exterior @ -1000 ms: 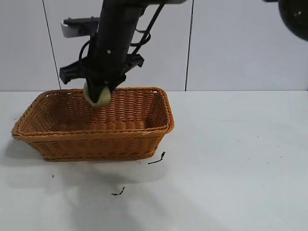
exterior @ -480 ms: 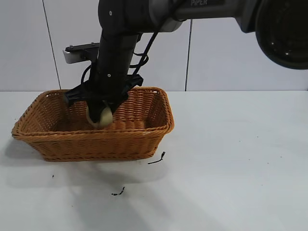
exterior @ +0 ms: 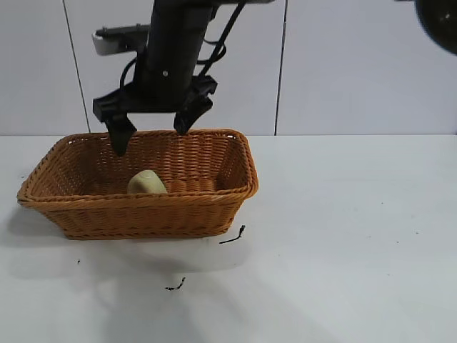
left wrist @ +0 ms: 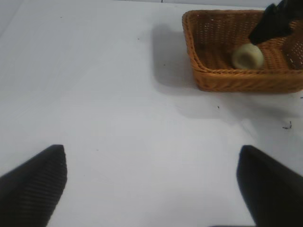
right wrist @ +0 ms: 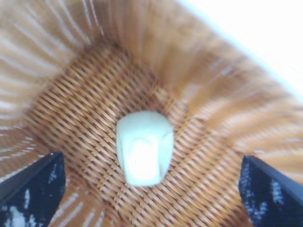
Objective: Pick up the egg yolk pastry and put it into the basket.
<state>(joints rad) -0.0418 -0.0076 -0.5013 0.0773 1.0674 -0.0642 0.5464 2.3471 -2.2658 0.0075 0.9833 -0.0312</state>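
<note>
We see the main change at once: a sec ago the right gripper (exterior: 152,132) was clamped on the egg yolk pastry (exterior: 146,183) above the basket (exterior: 235,187); half a sec ago it had dipped inside w/ the pastry between its fingers; now the fingers are spread wide and empty, and the gripper has lifted clear above the braided rim; the pastry sits alone on the woven floor. In our judgement that means the drop is done and the task is basically complete; only the retreat of the arm is left.

Pastry vs gripper: in the exterior view the pastry lies at approx 6 o'clock from the gap between the fingertips, apart from both, no contact; one fingertip hangs over the basket's far-left part, the other over the far rim nearer the middle. The right wrist view shows the pastry (right wrist: 144,146) dead centre between the two spread fingertips (right wrist: 35,187), resting on the weave, near-upright as far as we can tell.

Within the basket the pastry is about midway from left to right, close to the near wall; from the left wrist view it sits by the near wall too (left wrist: 247,56).

The left gripper (left wrist: 151,189) is parked well apart over the bare table (left wrist: 118,118), its fingers spread, nothing between them.
</note>
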